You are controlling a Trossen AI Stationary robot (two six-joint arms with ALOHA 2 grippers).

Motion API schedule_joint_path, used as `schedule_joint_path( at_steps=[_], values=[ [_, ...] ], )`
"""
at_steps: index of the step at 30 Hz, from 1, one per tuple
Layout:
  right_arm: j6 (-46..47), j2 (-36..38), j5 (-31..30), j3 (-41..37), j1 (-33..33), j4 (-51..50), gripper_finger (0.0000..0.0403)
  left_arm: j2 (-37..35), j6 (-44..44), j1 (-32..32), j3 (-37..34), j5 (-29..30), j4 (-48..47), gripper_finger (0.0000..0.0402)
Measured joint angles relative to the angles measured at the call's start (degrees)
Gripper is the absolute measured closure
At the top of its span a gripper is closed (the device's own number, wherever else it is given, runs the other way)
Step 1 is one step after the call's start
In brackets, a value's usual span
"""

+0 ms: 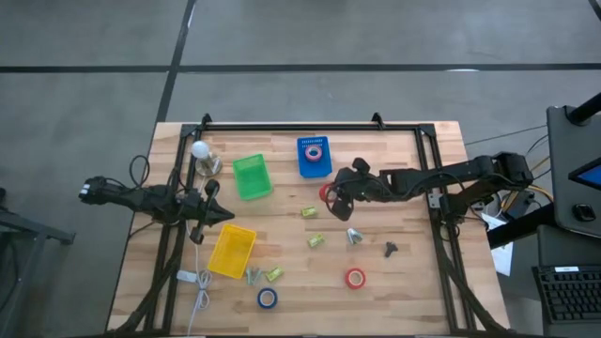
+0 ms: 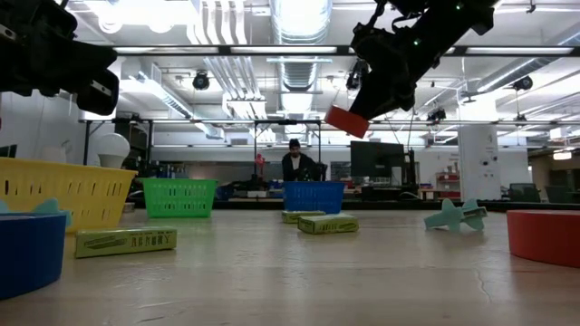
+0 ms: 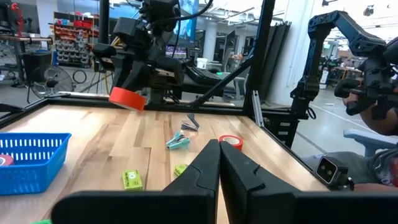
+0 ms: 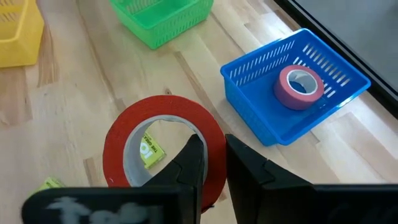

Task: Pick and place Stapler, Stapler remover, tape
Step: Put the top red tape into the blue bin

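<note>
Right gripper [image 1: 331,195]: it is pinching the rim of a red tape roll [image 4: 163,149], one finger inside the core hole and one outside, and holding it lifted clear of the table [image 1: 413,282].
Held roll's position: in the low view it is hanging in the air, tilted, well above the wooden top; from above it is showing just beside the near corner of the blue bin [image 1: 315,157].
Key relation: the blue bin is lying ahead of the right gripper, toward the table's far edge, and a little to the left-arm side. The right wrist view is showing its open top close by, with a pinkish-red tape roll [image 4: 300,87] already lying flat inside.
Judged next move: a short carry forward over the bin wall, then a release; since the bin already holds tape, it looks like the right target.
Roll's axis: the ring is tilting rather than lying flat, so it may land on edge and roll unless it is lowered well into the bin.
Nearer arm: the right arm is much nearer the blue bin.
Left gripper [image 3: 219,163]: it is waiting at the left side of the table near the yellow bin [image 1: 231,251], fingers closed together and holding nothing.
Other tape: a red roll [image 1: 354,278] and a blue roll [image 1: 268,299] are lying flat near the front edge.
</note>
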State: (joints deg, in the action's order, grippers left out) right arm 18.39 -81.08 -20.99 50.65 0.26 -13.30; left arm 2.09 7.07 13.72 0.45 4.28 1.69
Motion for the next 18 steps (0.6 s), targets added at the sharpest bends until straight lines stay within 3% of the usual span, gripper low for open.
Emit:
schedule_joint_path(
  at_steps=[10, 18],
  values=[
    [-0.54, -0.04, 0.18, 0.90, -2.36, 0.25, 0.0355, 0.00, 0.00, 0.00, 0.02, -0.14, -0.02, 0.0387],
    [-5.27, -0.04, 2.98, 5.68, -9.03, 0.51, 0.0357, -0.01, 0.00, 0.02, 0.00, -0.11, -0.02, 0.0387]
  ],
)
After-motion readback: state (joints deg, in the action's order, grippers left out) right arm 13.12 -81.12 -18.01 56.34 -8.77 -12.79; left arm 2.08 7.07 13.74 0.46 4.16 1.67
